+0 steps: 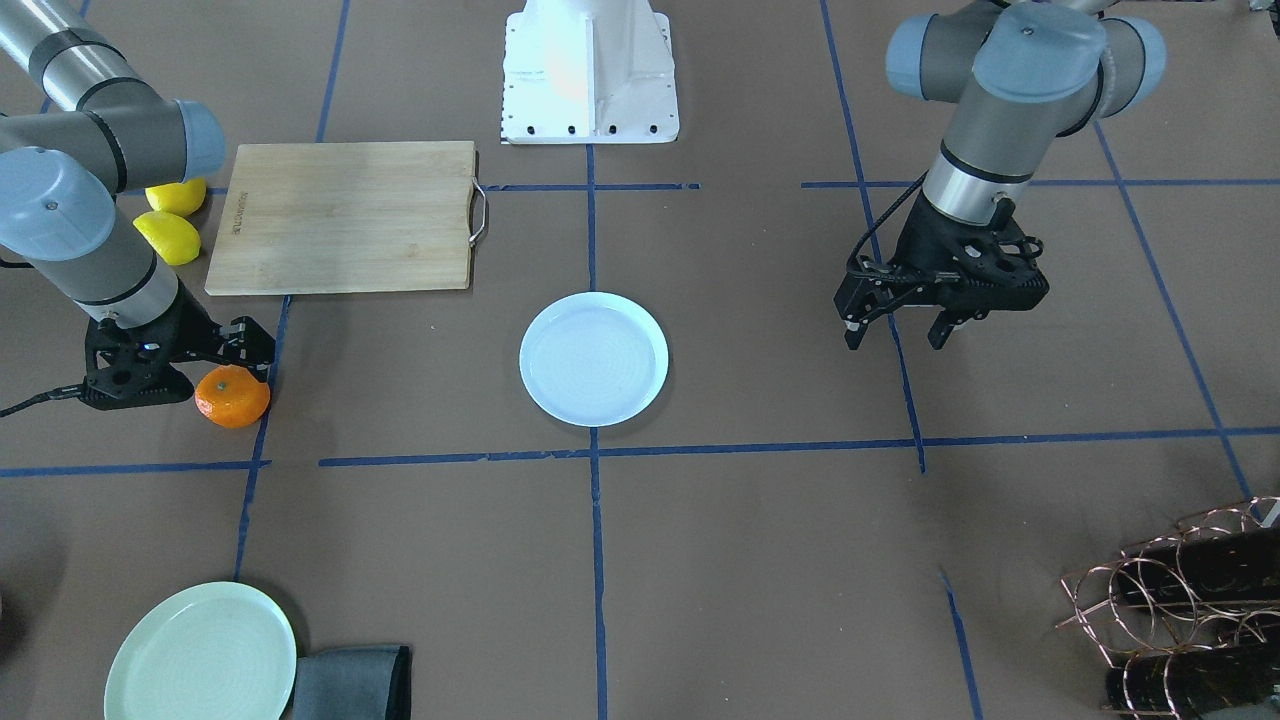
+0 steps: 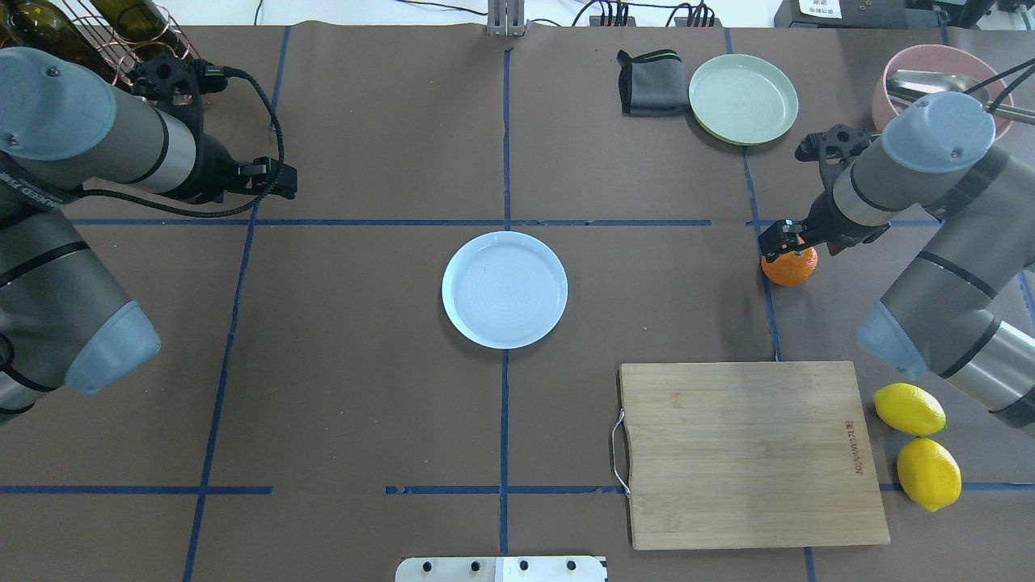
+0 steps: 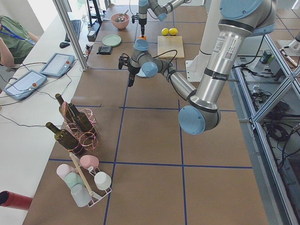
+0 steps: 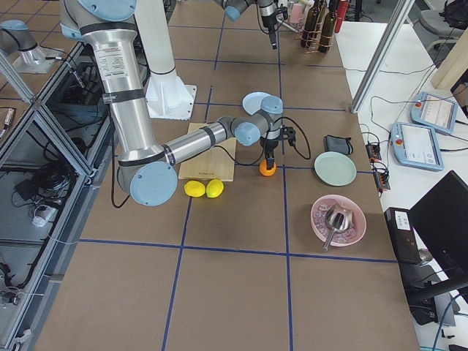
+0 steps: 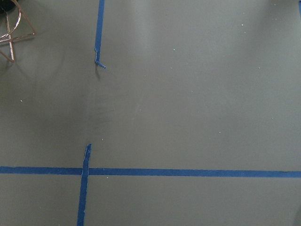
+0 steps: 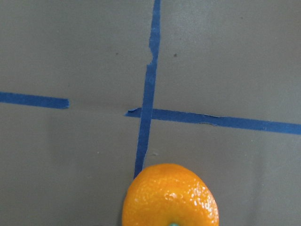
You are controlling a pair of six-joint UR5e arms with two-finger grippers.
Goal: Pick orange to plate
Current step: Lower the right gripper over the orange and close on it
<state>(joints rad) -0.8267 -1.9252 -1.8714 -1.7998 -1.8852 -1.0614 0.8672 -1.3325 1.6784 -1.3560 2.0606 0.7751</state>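
The orange (image 1: 232,398) rests on the brown table by a blue tape line, at the bottom centre of the right wrist view (image 6: 170,197). My right gripper (image 1: 226,372) hangs open just over it, fingers low beside its top; from overhead the gripper (image 2: 788,242) partly hides the orange (image 2: 789,267). Whether the fingers touch the fruit I cannot tell. The pale bluish-white plate (image 1: 594,358) lies empty at the table's centre (image 2: 504,289). My left gripper (image 1: 897,338) hovers open and empty on the far side of the plate from the orange (image 2: 281,179).
A wooden cutting board (image 2: 752,453) lies near the robot's right side with two lemons (image 2: 918,436) beside it. A pale green plate (image 2: 743,99), a folded grey cloth (image 2: 647,82) and a pink bowl (image 2: 889,77) sit at the far right. A wire bottle rack (image 1: 1180,600) stands far left.
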